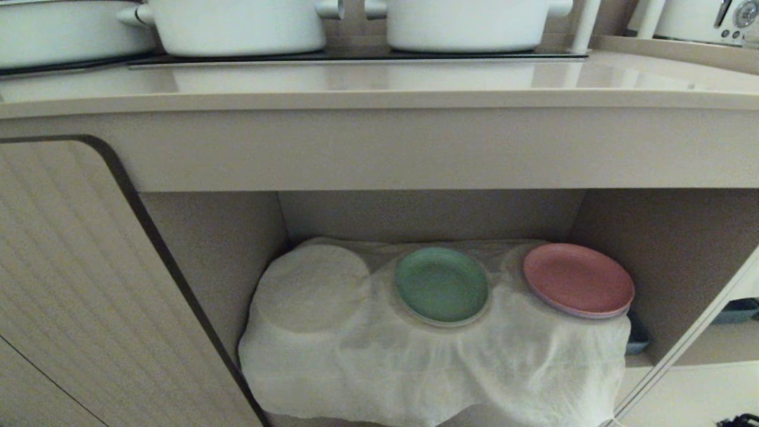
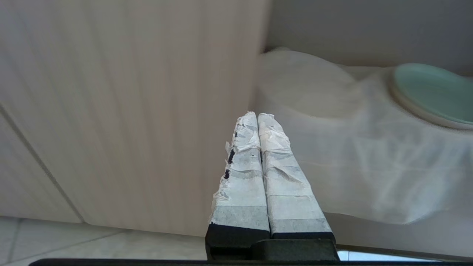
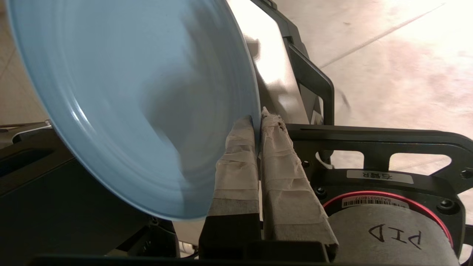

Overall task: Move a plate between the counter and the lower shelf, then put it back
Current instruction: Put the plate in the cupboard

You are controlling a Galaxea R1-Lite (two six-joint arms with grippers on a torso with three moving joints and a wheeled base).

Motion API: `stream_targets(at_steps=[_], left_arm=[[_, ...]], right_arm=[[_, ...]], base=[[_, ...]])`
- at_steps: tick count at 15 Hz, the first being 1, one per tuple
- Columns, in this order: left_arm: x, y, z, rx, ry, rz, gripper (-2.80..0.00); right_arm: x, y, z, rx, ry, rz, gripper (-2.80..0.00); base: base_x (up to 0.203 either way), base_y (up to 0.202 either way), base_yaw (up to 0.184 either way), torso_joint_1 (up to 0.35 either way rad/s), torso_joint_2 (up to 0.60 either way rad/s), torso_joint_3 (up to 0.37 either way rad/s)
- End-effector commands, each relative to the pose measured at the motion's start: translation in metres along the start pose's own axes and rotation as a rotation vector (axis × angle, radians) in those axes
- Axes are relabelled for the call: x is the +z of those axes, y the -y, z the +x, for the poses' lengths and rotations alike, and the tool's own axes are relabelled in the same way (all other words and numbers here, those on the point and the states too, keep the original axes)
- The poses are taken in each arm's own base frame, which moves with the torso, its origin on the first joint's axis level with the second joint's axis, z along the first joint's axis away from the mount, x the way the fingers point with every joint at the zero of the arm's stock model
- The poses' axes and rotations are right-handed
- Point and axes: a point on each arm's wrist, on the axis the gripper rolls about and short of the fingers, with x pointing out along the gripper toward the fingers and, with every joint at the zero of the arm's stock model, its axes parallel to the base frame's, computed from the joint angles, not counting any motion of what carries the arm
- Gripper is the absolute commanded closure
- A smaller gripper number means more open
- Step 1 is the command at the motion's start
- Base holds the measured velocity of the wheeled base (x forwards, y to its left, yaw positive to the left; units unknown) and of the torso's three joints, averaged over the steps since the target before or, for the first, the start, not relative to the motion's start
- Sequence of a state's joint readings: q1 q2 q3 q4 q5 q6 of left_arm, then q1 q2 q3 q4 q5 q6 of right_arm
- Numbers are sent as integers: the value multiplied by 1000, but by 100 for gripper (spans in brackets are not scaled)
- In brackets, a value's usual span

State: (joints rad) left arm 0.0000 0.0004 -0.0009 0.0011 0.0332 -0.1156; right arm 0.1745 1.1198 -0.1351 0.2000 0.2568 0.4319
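- Light-blue matte plate (image 3: 136,107): round, with a low raised rim and faint concentric rings; held tilted on edge, away from bench and shelf, above the robot's dark base and pale floor.
- Right gripper (image 3: 258,120): tape-wrapped fingers clenched on the plate's rim.
- Left gripper (image 2: 257,116): taped fingers pressed together, empty, in front of the ribbed cabinet door (image 2: 129,111).
- Lower shelf (image 1: 664,261): white cloth (image 1: 427,367) carries a green plate (image 1: 442,286) and a pink plate (image 1: 578,280).
- Bench (image 1: 379,89): bears white pots (image 1: 234,26) on a black cooktop.
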Motion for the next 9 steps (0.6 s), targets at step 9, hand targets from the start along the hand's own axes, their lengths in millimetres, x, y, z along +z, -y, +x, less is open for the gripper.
stream_targets(at_steps=[9], left_arm=[[0, 0, 0, 0, 2, -1, 0]], right_arm=[[0, 0, 0, 2, -2, 1, 0]], base=[[0, 198, -2, 2, 2, 3]])
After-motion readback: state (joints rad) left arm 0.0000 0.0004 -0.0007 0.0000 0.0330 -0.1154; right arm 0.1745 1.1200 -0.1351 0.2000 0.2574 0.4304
